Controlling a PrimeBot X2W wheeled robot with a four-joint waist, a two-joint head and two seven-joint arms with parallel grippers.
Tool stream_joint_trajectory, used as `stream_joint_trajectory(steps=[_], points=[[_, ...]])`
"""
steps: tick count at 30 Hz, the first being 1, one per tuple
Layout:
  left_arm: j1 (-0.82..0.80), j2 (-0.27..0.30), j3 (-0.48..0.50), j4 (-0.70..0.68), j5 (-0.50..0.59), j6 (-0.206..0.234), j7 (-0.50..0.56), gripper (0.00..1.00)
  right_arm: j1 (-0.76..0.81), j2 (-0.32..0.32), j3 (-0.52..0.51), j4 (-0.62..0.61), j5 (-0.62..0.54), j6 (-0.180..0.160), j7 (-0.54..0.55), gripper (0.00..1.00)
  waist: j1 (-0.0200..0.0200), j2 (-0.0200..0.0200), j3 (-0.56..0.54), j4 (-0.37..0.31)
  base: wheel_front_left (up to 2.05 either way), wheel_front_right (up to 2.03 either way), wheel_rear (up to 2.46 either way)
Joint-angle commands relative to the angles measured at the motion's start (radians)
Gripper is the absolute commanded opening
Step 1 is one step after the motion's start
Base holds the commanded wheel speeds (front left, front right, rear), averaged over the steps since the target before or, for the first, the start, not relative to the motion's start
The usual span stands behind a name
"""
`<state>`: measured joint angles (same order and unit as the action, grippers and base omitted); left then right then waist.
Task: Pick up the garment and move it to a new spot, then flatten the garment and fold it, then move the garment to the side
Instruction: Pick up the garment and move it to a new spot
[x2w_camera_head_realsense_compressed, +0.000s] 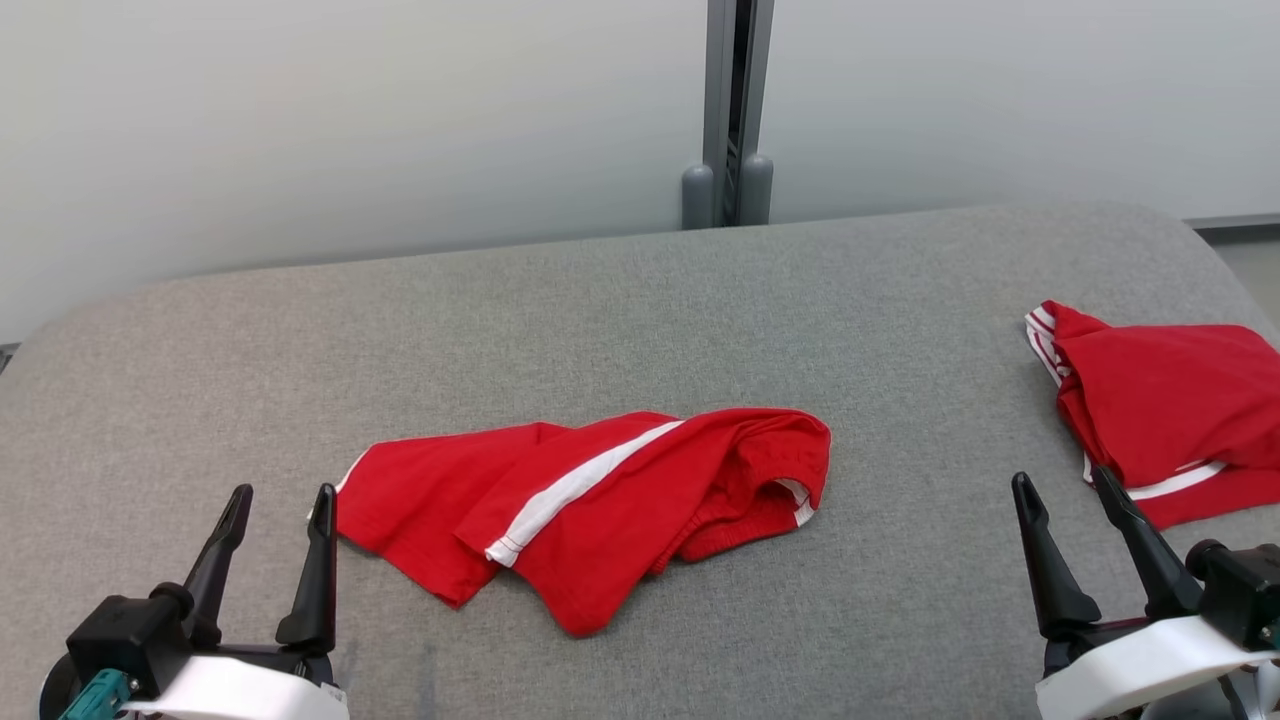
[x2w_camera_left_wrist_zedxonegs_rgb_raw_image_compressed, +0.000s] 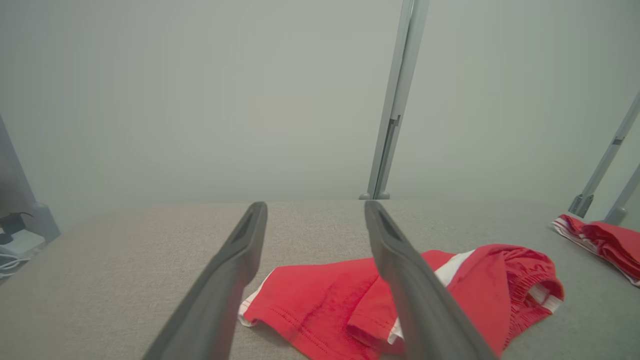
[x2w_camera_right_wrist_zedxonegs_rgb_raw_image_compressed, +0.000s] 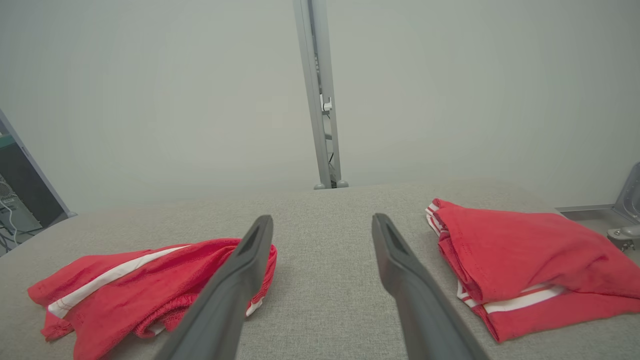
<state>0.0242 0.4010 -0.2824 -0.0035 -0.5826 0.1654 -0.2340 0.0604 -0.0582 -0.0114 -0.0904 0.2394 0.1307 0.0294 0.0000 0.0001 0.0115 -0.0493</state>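
Where the garment (x2w_camera_head_realsense_compressed: 590, 500) lies: middle of the grey table (x2w_camera_head_realsense_compressed: 640, 300).
Look: red, white side stripe, crumpled.
Left end effector (x2w_camera_head_realsense_compressed: 283, 492): fingers spread wide, empty.
Right end effector (x2w_camera_head_realsense_compressed: 1060, 477): spread wide, empty.

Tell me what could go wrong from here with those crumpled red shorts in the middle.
1. The shorts lie bunched with layers overlapping, so a pinch may catch only one layer and lift them twisted.
2. The right hand, open, sits just beside the folded pile; a careless swing could snag and undo it.
3. That pile lies near the right edge of the table, so a nudge might push it off.
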Motion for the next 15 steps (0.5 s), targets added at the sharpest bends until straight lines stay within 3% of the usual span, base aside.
stream_joint_trajectory(steps=[1,15], points=[[0.015,0.009,0.001,-0.014,-0.001,0.009,0.005,1.0,0.013,-0.006,-0.004,-0.01,-0.001,0.0,0.006,1.0,0.0,-0.0001,-0.017,0.005,0.0,0.0,0.0],[0.07,0.024,0.005,-0.055,-0.016,0.056,0.059,1.0,0.062,-0.005,0.0,-0.059,-0.01,0.0,0.03,1.0,0.0,-0.0001,-0.045,0.003,0.0,0.0,0.0]])
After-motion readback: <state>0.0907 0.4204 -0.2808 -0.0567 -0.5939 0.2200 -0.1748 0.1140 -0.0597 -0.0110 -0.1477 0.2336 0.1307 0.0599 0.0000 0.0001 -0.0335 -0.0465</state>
